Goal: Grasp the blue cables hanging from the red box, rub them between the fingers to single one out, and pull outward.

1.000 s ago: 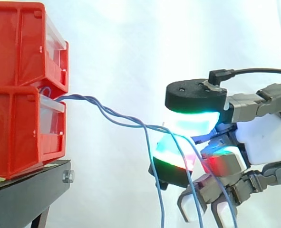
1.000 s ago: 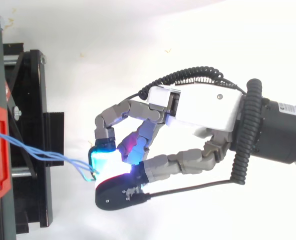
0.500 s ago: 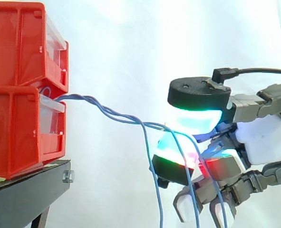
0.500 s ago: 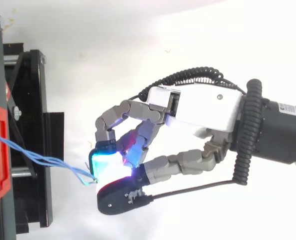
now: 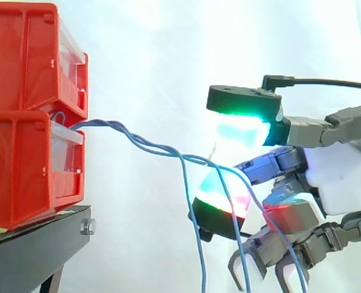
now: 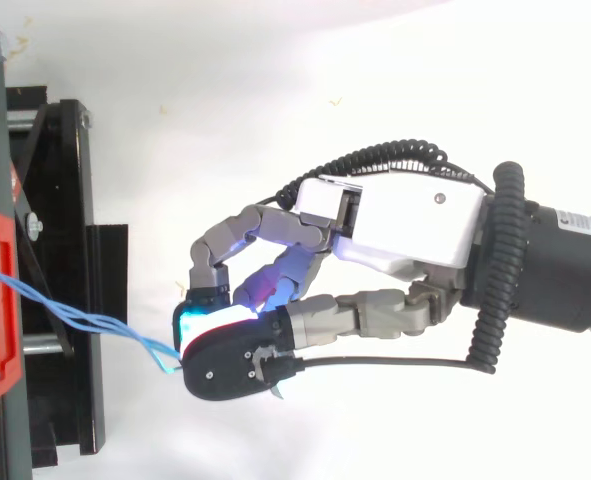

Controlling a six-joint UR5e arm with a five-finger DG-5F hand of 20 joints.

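A: Where are the blue cables [image 5: 149, 146] right now?
B: They come out of the clear drawer [image 5: 67, 139] in the lower red box [image 5: 21, 171], twisted together, and slope gently down to the hand [image 5: 339, 183], out past the edge of the black stand [image 5: 40, 244]
A: And the box itself?
B: It sits on the stand, its front near the stand's edge that faces the hand, with a second red box [image 5: 21, 55] stacked on it
A: What are the fingers [image 5: 220, 194] doing?
B: They are curled round the cables. One glowing pad lies under them and the thumb pad [image 5: 241, 131] above. From the side a thin strip of white curtain [image 5: 156, 61] shows between the two pads, so the hold looks loose
A: Do the strands stay together?
B: No. One drops away just short of the hand. The others drape over the lower pad and hang down in front of the curled fingers. From above, the cables run in under the thumb
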